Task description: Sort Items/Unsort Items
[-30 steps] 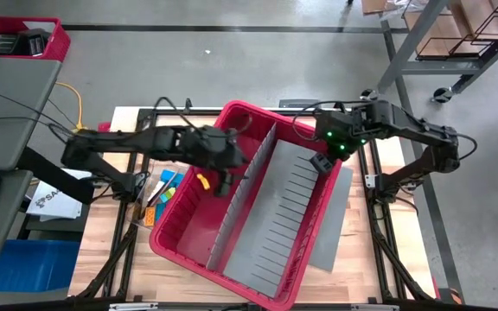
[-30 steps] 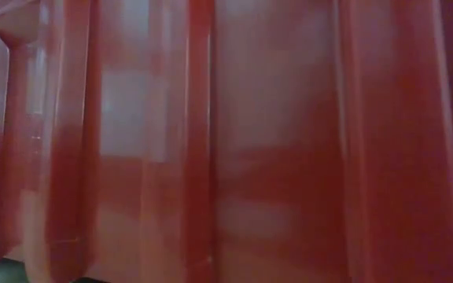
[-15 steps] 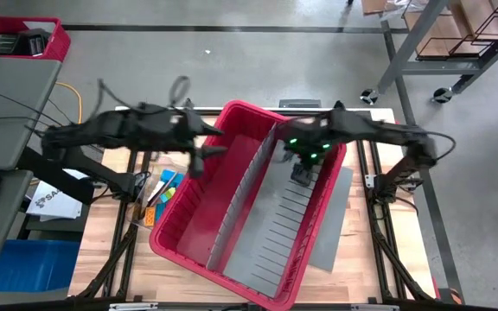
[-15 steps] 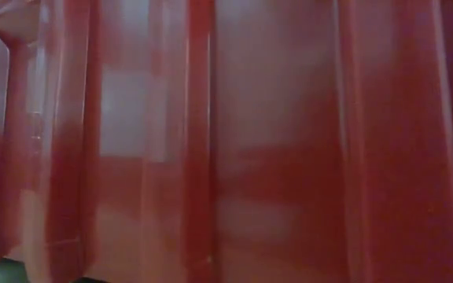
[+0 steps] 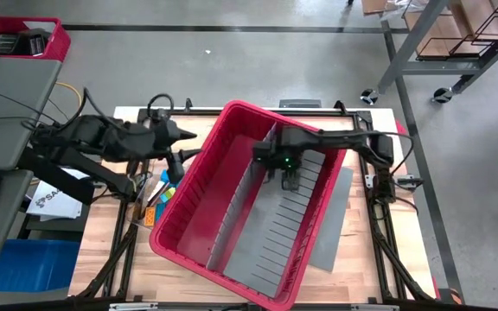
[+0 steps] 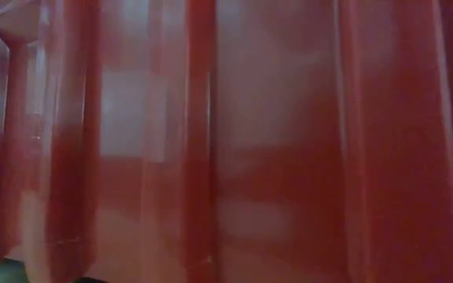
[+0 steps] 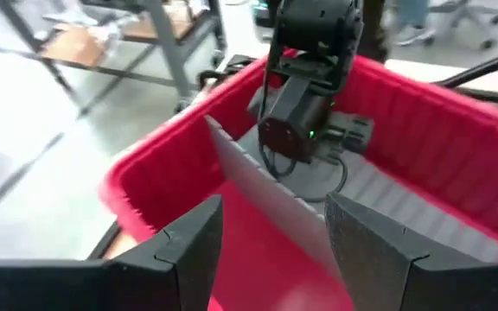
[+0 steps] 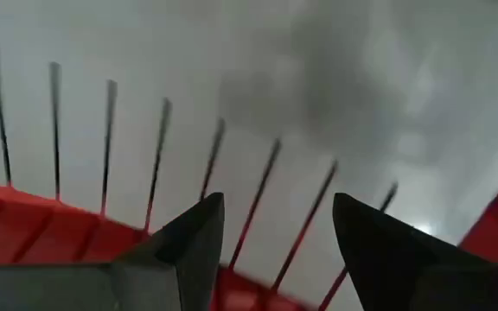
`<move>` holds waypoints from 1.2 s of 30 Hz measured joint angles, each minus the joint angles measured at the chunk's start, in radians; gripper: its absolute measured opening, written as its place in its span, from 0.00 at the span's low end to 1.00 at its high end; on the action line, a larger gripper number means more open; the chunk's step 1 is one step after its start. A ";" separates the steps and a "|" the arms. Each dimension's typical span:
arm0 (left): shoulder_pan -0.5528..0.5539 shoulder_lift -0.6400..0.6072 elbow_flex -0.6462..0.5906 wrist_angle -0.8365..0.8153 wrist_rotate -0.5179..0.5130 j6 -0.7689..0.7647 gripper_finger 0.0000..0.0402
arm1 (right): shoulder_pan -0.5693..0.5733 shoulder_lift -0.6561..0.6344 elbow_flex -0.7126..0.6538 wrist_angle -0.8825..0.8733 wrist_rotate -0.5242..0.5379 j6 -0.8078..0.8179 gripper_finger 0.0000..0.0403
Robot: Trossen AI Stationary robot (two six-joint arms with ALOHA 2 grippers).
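Several small items (image 5: 162, 193), blue, teal and orange pieces, lie on the wooden table just left of the big red bin (image 5: 199, 226). My left gripper (image 5: 188, 136) (image 7: 271, 242) hovers open and empty outside the bin's far left rim, pointing across the bin. My right gripper (image 5: 288, 177) (image 8: 275, 233) hangs open and empty, pointing down, just above the ribbed grey floor (image 8: 232, 104) of the bin's right compartment. No item shows inside the bin. The left wrist view also shows the right arm's wrist (image 7: 305, 130) over that compartment.
A grey divider (image 5: 249, 194) (image 7: 266, 194) splits the tilted bin lengthwise. The bin's red wall (image 6: 226, 141) fills the low view. A grey sheet (image 5: 335, 216) pokes out under the bin's right side. Black frame rails run along the table's left and right edges.
My left gripper has drawn back from above the bin's left compartment, up and toward the table's left edge, and now sits outside the bin's rim. My right gripper has swung from the bin's far right corner toward the divider, tipped to point down and sunk into the right compartment.
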 joint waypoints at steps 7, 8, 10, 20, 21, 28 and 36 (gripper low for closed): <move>-0.011 -0.149 -0.331 0.287 -0.042 -0.003 0.50 | -0.030 -0.017 0.000 -0.099 -0.028 0.345 0.52; -0.005 -0.175 -0.387 0.349 -0.023 -0.010 0.50 | -0.036 -0.022 0.000 -0.098 -0.073 0.408 0.52; 0.012 -0.220 -0.483 0.464 0.020 -0.029 0.50 | -0.043 -0.034 -0.004 -0.080 -0.160 0.536 0.52; 0.147 -0.248 -0.638 0.604 0.278 -0.144 0.50 | 0.001 -0.039 -0.065 -0.084 -0.123 1.002 0.52; 0.159 -0.238 -0.646 0.602 0.299 -0.157 0.50 | 0.008 -0.039 -0.081 -0.085 -0.125 1.036 0.52; 0.226 -0.177 -0.648 0.578 0.365 -0.183 0.50 | 0.068 -0.039 -0.228 -0.043 -0.200 1.255 0.52; 0.285 -0.164 -0.648 0.580 0.496 -0.183 0.50 | 0.088 -0.039 -0.355 0.203 -0.278 1.490 0.52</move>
